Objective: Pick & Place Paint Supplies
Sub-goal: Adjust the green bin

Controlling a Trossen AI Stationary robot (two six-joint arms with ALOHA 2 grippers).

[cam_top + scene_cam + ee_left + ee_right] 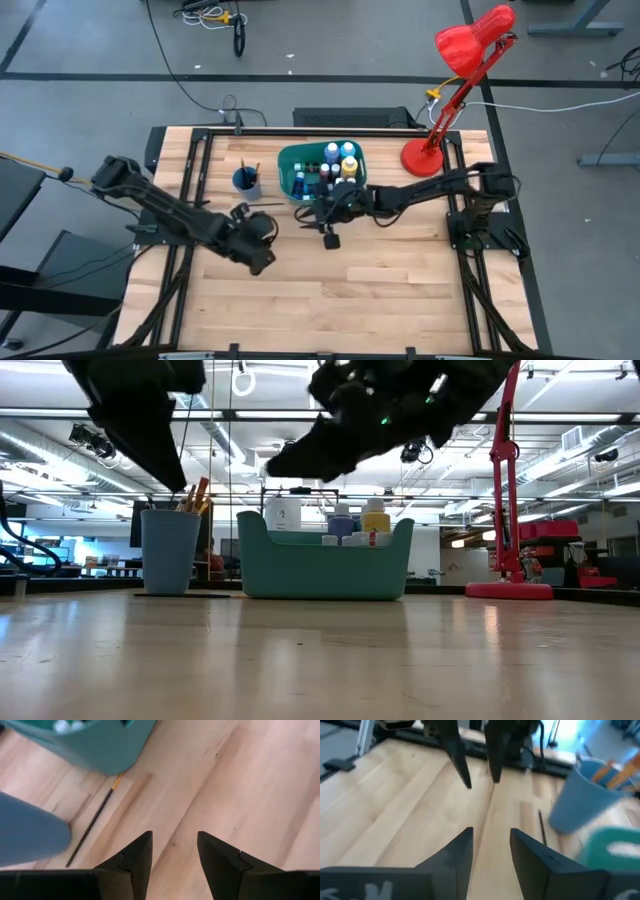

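Table (400,290): bare pale wood, one.
Bin (300,160): one, teal, at the back middle of the table.
Bottles (338,160): clustered inside the bin; yellow, blue, white and green ones show from above. Exact count cannot be told; from table height at least three caps stand above the rim, among them one yellow (376,518) and one blue (341,523).
Cup (246,180): one, blue, standing just left of the bin, apart from it.
Brushes in cup (195,495): a few handles stick out of the top; number cannot be told.
Loose brush (95,827): one, thin and dark with a brass band, lying flat on the wood between cup and bin.
Lamp (455,90): one, red, base at the back right of the table.
Left gripper (174,851): hanging above bare wood in front of the cup; fingers parted, nothing between them.
Right gripper (491,845): raised just in front of the bin; fingers parted with a clear gap, holding nothing.
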